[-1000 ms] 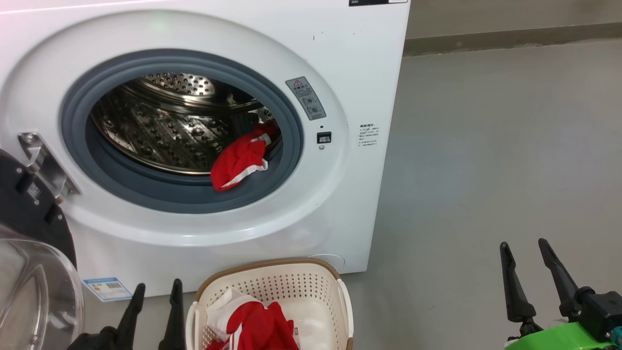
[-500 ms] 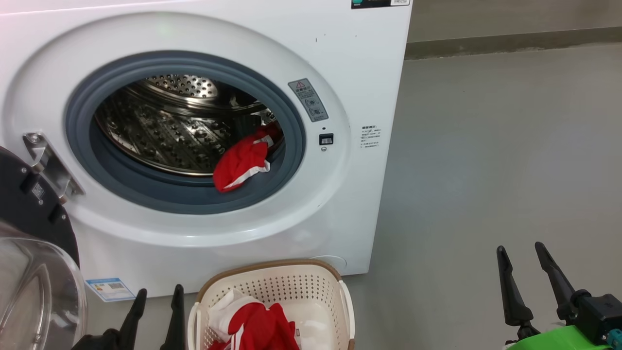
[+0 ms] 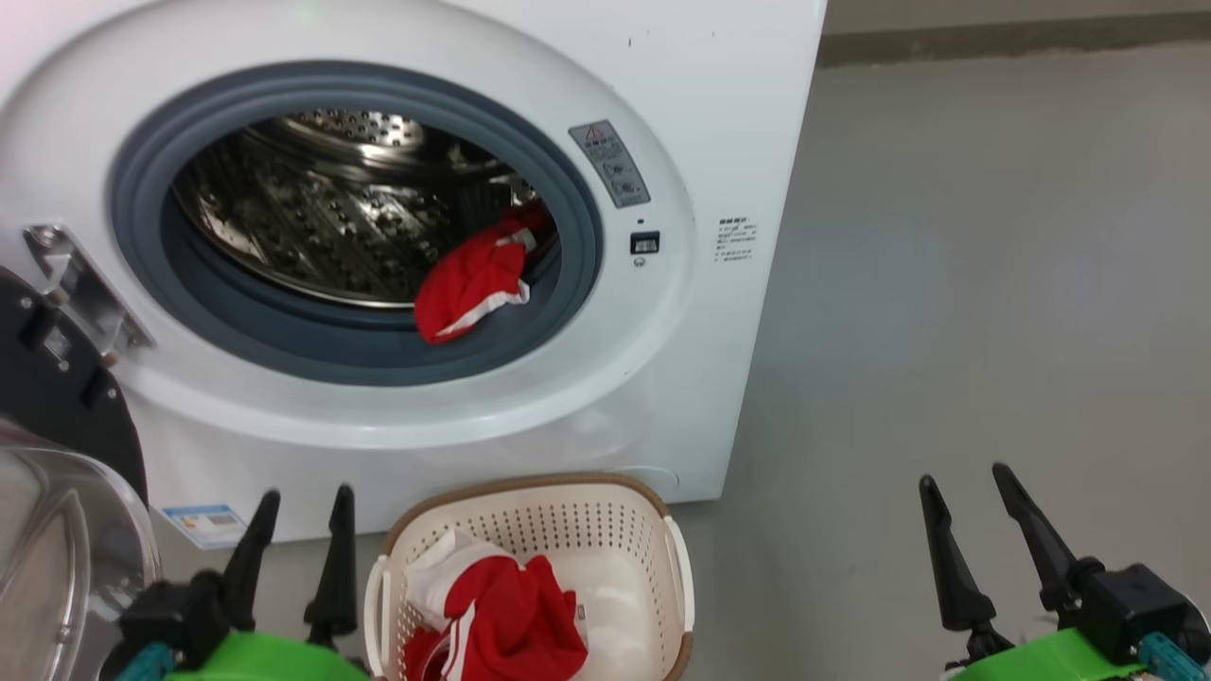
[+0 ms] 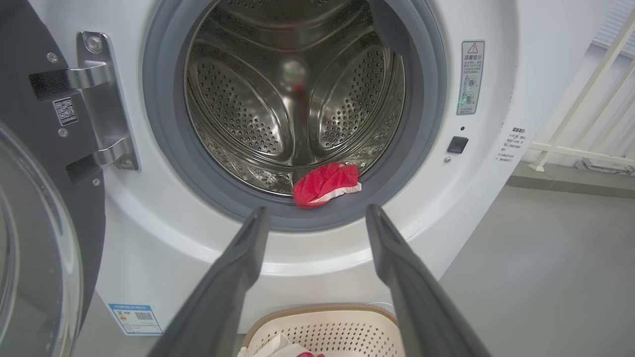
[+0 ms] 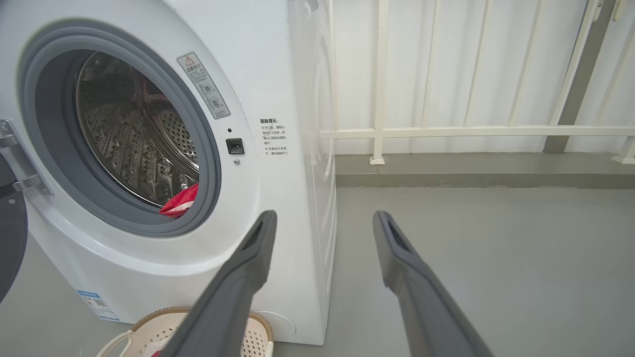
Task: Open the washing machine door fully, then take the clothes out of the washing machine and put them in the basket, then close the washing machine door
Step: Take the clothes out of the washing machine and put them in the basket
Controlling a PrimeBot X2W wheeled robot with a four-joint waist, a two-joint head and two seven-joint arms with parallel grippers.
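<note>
Nearest: my left gripper (image 3: 306,492), two long dark fingers spread wide with nothing between them, low left, just beside the cream-white perforated plastic basket (image 3: 530,482) with the brown woven-look rim. My right gripper (image 3: 963,475) is the same, splayed and empty, well off to the right over bare grey floor (image 3: 946,284). The basket stands right at the washer's foot; touching or not, can't tell. One bright red garment (image 3: 511,615) with white stripes lies in it. Far left: the round door (image 3: 66,407), glossy black rim, clear glass bowl, swung wide on its steel hinge (image 3: 80,293). Beyond is the big white front-loading washing machine (image 3: 719,132). A second red piece (image 3: 471,288) with white trim lies at the lower right of the opening, draped from the perforated steel drum (image 3: 303,218) onto the grey rubber ring (image 3: 359,355).

Step, as I judge it: fetch that second red piece. In the left wrist view it sits ahead, between and above my left fingertips, apart from them, so the left arm looks lined up. Go straight in over the ring, pinch the bunched red bulk rather than the trim edge, and lift clear of the ring before pulling back. Stay off the door.
</note>
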